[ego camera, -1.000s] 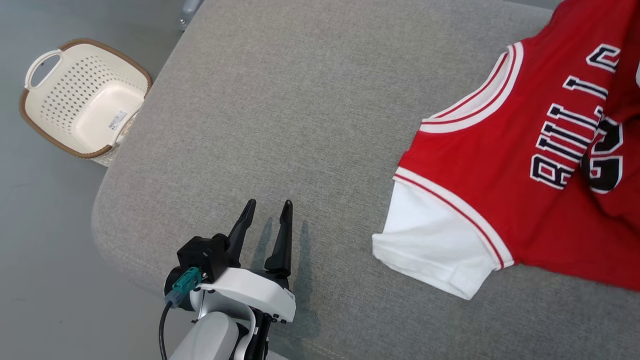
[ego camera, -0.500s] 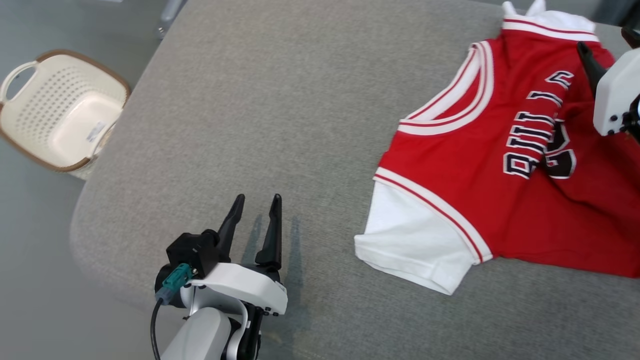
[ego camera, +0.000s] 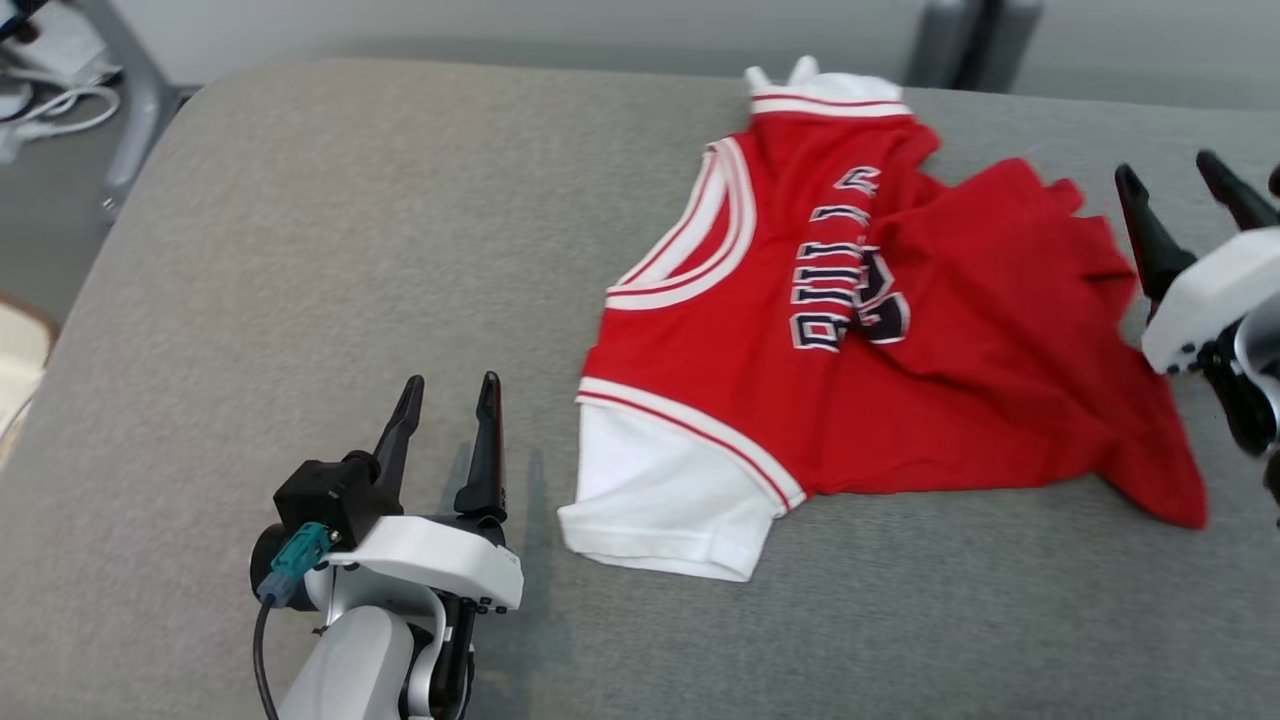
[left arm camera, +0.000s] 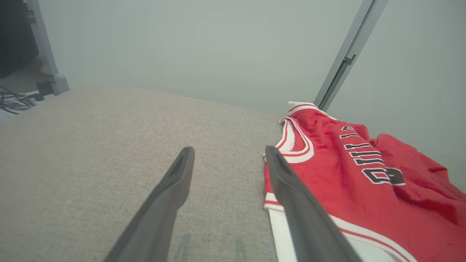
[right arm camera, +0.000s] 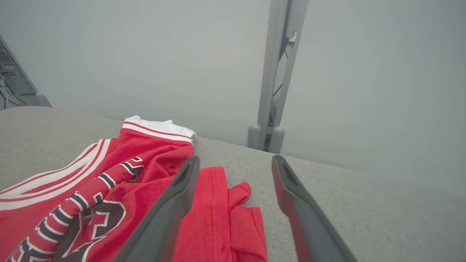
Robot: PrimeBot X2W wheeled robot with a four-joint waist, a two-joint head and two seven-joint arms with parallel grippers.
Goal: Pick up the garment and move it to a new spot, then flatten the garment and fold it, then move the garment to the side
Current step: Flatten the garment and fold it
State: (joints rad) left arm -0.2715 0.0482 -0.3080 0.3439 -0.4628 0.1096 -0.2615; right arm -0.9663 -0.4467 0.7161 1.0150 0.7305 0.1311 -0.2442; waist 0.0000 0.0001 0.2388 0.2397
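The garment (ego camera: 900, 370) is a red jersey with white sleeves and dark lettering, lying rumpled on the grey cushioned surface (ego camera: 350, 250), neck toward the left. My left gripper (ego camera: 447, 383) stands open over bare fabric, left of the white sleeve (ego camera: 660, 500), nothing between its fingers. In the left wrist view the garment (left arm camera: 349, 174) lies to the right of my left gripper (left arm camera: 229, 153). My right gripper (ego camera: 1170, 170) is open at the garment's right side, holding nothing. In the right wrist view my right gripper (right arm camera: 236, 160) hovers above the crumpled red hem (right arm camera: 225, 207).
A pale basket's edge (ego camera: 20, 370) shows at the far left below the surface. Grey metal posts (right arm camera: 276, 72) stand behind the far edge of the surface. Cables and a stand leg (ego camera: 90, 90) sit at the top left. Bare grey fabric stretches left of the garment.
The head camera has swung right, so the basket slid mostly out of frame. The right gripper has come into view, open and drawn back to the garment's right side. The garment lies loose.
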